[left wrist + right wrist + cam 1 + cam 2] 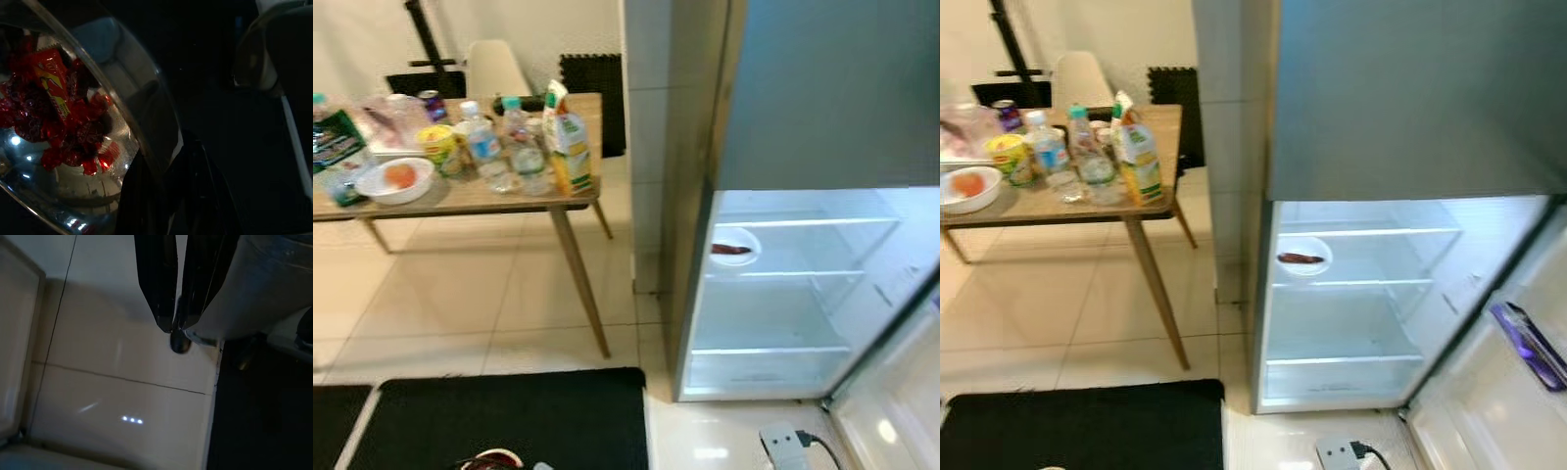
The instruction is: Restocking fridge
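Two head views show an open fridge (783,294) on the right, its lit glass shelves nearly bare, with a small white bowl (736,247) holding something dark red on the upper shelf. Its door (1498,392) swings open at the lower right. Left of the fridge stands a wooden table (460,196) carrying water bottles (481,142), a green-and-white juice carton (570,147), a yellow cup (438,147) and a white bowl with orange food (396,179). A black mat (499,416) lies on the tiled floor.

Left wrist view, very dark: the left gripper (168,196) is clamped on the rim of a shiny steel bowl (142,117) holding red-wrapped sweets (49,112), just beside the fingers.

Right wrist view: the right gripper (173,325) hangs over beige floor tiles (112,382), its black fingers drawn together at the tips, gripping nothing
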### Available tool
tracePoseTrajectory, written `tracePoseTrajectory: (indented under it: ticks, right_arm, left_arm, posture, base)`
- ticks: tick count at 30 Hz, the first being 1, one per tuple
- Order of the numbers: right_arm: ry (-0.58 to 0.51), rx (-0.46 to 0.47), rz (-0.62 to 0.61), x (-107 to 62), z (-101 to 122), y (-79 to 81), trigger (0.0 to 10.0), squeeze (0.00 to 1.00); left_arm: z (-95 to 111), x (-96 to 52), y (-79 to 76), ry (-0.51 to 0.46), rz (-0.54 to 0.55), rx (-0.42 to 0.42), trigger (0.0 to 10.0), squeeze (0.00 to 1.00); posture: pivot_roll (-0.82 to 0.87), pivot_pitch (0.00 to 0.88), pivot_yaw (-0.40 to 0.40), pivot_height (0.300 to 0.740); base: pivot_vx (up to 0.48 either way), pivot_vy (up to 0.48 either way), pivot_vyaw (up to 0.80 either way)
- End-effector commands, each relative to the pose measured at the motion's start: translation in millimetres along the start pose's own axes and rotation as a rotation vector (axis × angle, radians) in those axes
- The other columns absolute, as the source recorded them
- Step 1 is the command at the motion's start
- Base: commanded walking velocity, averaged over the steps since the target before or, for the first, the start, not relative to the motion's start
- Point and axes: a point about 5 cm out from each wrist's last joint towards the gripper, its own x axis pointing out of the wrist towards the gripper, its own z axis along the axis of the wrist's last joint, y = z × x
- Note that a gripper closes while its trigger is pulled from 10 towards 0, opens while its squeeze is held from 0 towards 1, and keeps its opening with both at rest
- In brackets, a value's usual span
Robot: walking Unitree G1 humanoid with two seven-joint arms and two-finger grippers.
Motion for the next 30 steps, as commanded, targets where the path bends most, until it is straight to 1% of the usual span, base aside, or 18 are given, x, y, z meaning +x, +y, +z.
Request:
tracePoseTrajectory:
  ticks: [1, 3, 6, 8, 11, 20, 30]
  right_arm:
    - [-0.002, -0.002, 0.004, 0.3, -0.2, 2.7, 10.0, 0.00]
    - [-0.005, 0.005, 0.002, 0.3, 0.0, 2.9, 10.0, 0.00]
    - [-0.002, 0.017, -0.021, 0.6, 0.0, 2.6, 10.0, 0.00]
    - [0.018, -0.016, -0.049, 0.4, -2.6, 2.2, 10.0, 0.00]
    - [0.018, -0.015, -0.047, 0.4, -3.2, 2.7, 10.0, 0.00]
    - [0.021, -0.009, -0.050, -0.4, -4.1, -1.2, 10.0, 0.00]
    - [0.024, 0.005, -0.052, 0.0, -3.2, -0.9, 10.0, 0.00]
  left_arm:
    - [-2.2, -0.3, 0.4, 0.006, 0.002, 0.000, 10.0, 0.00]
    - [-2.3, -0.3, 0.6, 0.006, 0.001, -0.002, 10.0, 0.00]
    - [-2.4, -0.3, 0.8, 0.007, 0.000, -0.004, 10.0, 0.00]
    - [-3.5, -0.4, 0.6, 0.012, -0.005, -0.005, 10.0, 0.00]
    - [-4.2, -0.5, 0.5, 0.014, -0.007, -0.006, 10.0, 0.00]
    - [-4.2, -0.5, 0.0, 0.017, -0.015, -0.013, 10.0, 0.00]
    - [-2.8, -0.4, 0.7, 0.014, -0.018, -0.011, 10.0, 0.00]
  posture:
    - [-0.04, 0.000, 0.000, 0.740]
    - [-0.04, 0.000, 0.002, 0.740]
    - [-0.04, 0.000, 0.002, 0.740]
    - [-0.04, 0.000, 0.003, 0.740]
    - [-0.04, 0.000, 0.003, 0.740]
    - [-0.04, 0.000, -0.002, 0.740]
    - [-0.04, 0.000, -0.002, 0.740]
  base:
    - [0.000, 0.000, 0.74]
    - [0.000, 0.000, 0.74]
    - [0.000, 0.000, 0.00]
    - [0.000, 0.000, 0.00]
    - [0.000, 0.000, 0.00]
    - [0.000, -0.413, 0.00]
    - [0.000, -0.441, 0.00]
